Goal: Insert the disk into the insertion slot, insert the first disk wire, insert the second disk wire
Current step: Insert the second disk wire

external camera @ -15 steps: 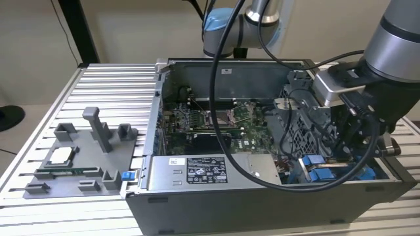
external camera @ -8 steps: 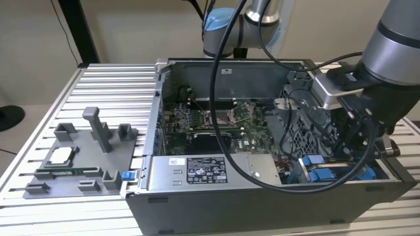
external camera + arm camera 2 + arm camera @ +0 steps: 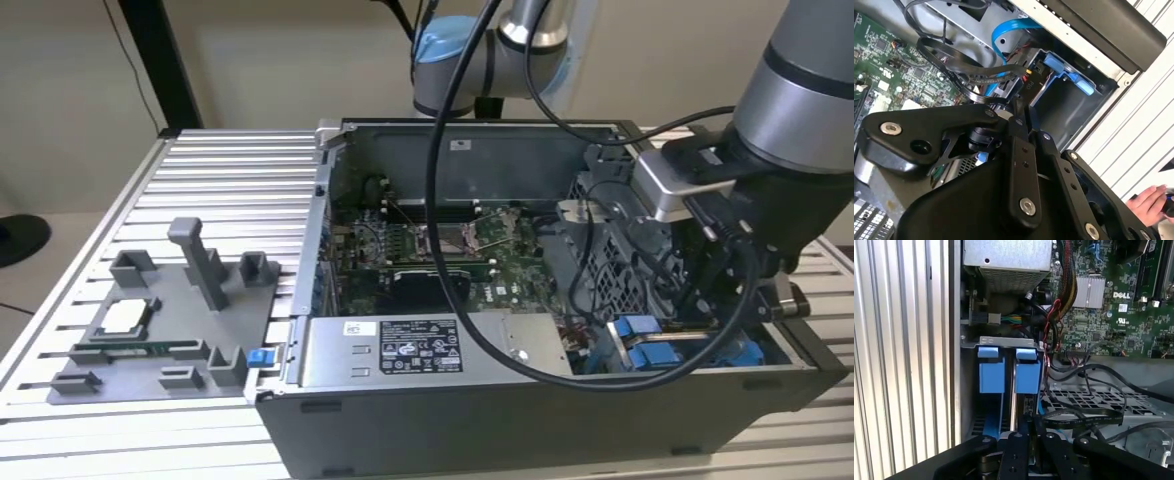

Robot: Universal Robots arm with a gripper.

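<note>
Pincer point(image 3: 1023, 426) sits low in the corner of the open computer case point(image 3: 534, 400), fingers drawn close together with a narrow gap; in both wrist views the black fingers point(image 3: 1019, 107) come to a point at the edge of something thin and dark, cannot tell whether they really grip it. Just beyond the fingertips in the first wrist view: the insertion slot point(image 3: 971, 385), grey metal walls, two blue plastic tabs point(image 3: 1009, 371) side by side at its mouth. The disk point(image 3: 1026, 405) seems to stand on edge in the slot under the right-hand tab, mostly hidden, so how deep it sits is unclear. Beside the pincer, black flat cables point(image 3: 1084, 415) loop over a perforated grey cage point(image 3: 1104, 400). A light-blue flat cable point(image 3: 1004, 35) runs past the bay in the second wrist view. Further off, the green motherboard point(image 3: 1119, 315) and the grey power-supply box point(image 3: 1006, 257). In the exterior view, the arm point(image 3: 787, 110) reaches down into the case's right end; far to the exterior view's left, a grey fixture tray point(image 3: 160, 330) on the slatted table point(image 3: 227, 180). A person's hand point(image 3: 1149, 202) shows at the table edge.
</note>
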